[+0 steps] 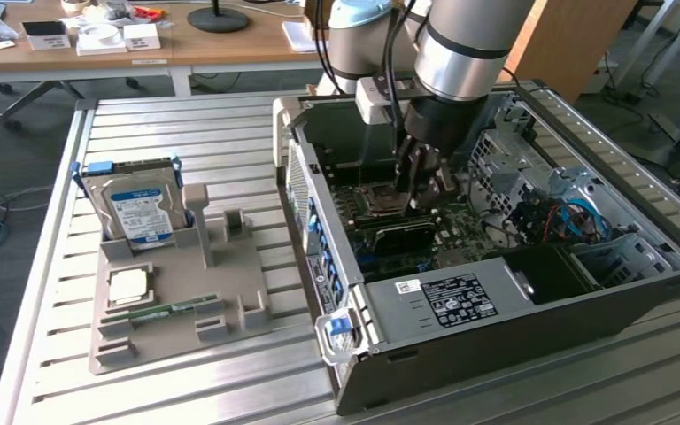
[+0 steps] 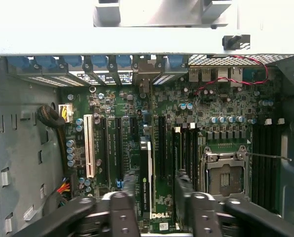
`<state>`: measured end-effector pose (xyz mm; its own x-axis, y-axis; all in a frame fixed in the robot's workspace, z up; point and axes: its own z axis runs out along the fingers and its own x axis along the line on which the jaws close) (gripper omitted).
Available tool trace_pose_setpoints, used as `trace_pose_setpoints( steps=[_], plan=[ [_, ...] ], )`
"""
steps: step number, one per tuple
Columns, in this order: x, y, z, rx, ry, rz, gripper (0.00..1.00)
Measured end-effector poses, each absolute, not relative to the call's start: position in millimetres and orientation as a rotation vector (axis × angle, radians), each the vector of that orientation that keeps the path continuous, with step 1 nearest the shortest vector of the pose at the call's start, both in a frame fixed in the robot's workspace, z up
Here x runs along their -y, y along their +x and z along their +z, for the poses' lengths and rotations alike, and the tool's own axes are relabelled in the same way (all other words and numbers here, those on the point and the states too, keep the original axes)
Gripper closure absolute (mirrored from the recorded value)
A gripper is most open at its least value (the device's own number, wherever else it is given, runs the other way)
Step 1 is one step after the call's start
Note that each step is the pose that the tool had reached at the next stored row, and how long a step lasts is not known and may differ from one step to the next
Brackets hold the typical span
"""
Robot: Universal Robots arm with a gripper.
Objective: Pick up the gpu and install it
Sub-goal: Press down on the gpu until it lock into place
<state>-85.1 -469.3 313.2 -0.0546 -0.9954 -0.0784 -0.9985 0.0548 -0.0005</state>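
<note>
Deep inside the open grey tower computer case (image 1: 494, 354), over the green motherboard (image 2: 186, 113), hangs the black two-fingered gripper (image 2: 156, 178), pointing straight down.

Fingers (image 2: 125, 195) spread apart, one either side of the gpu (image 2: 146, 182), a thin dark circuit card standing on edge with a small white-lettered label along its upper edge. Clear gap on the side toward the square silvery processor socket (image 2: 225, 175); much closer on the other side, contact or none impossible to tell. Looks like a straddle, not a clamp.

Directly below the gripper (image 1: 417, 190) in the exterior view lies the gpu (image 1: 405, 235), low on the board, apparently down in an expansion slot, several slots away from the long white slot (image 2: 89, 148) and parallel to it.

Long axis along the slots: one end toward the case wall on the exterior view's left, the wall carrying the blue latches (image 2: 95, 61), the other end reaching inward under the fingers. Judging by that, bracket end toward the latches, though hard to make out. Finger gap set across the card's thickness, so square to its length.

Well apart, on the grey tray at the exterior view's left, stand the silver hard drive with blue-white label (image 1: 139, 208) and the narrow green memory stick (image 1: 163, 310).
</note>
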Motion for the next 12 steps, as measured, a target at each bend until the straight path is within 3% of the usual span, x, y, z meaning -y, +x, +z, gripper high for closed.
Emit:
trace_pose_setpoints(
  steps=[2,6,7,9,12],
  plan=[
    [469.3,-85.1,313.2,-2.239,-2.119,0.083,0.56],
    [469.3,-85.1,313.2,-2.239,-2.12,0.083,0.8],
    [469.3,-85.1,313.2,-2.239,-2.119,0.083,0.8],
    [469.3,-85.1,313.2,-2.239,-2.12,0.083,0.89],
    [469.3,-85.1,313.2,-2.239,-2.119,0.083,0.89]
  ],
)
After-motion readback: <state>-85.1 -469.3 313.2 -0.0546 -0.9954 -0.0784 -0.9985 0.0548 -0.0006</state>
